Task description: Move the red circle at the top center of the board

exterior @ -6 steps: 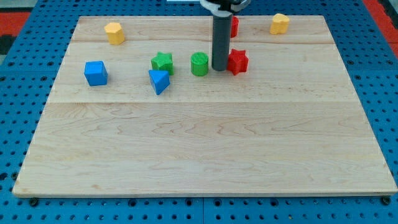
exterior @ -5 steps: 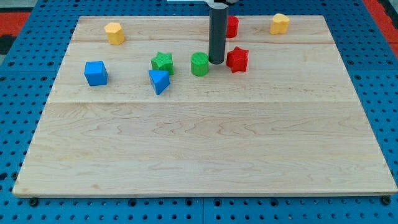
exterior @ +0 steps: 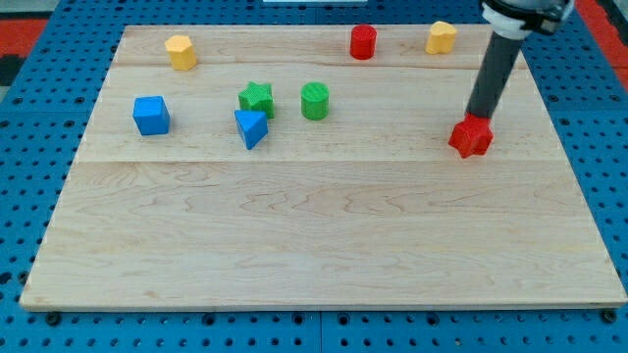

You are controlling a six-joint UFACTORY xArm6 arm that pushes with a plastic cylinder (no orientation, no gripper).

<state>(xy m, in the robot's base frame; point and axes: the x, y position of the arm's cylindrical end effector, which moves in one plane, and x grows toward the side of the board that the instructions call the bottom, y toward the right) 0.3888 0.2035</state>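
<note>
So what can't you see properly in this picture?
- My tip: the red star hides whether they touch.
- The arm above the rod: cut off by the view's top.
- Back of the red circle: faces away.
- The yellow block at the view's top right: too small to name its shape.

**Non-task items on the board**

Wooden board (exterior: 324,255): pale, on a blue pegboard surface (exterior: 29,196).
Yellow block (exterior: 180,51): 11 o'clock corner area.
Yellow block (exterior: 441,37): 1 o'clock edge.
Blue cube (exterior: 151,115): 9 o'clock side.
Blue triangle (exterior: 251,127): just beside the green star (exterior: 256,98), at its 6 o'clock.
Green cylinder (exterior: 315,100): near the star, at its 3 o'clock.
Red star (exterior: 471,136): 3 o'clock side, apart from the others.
</note>
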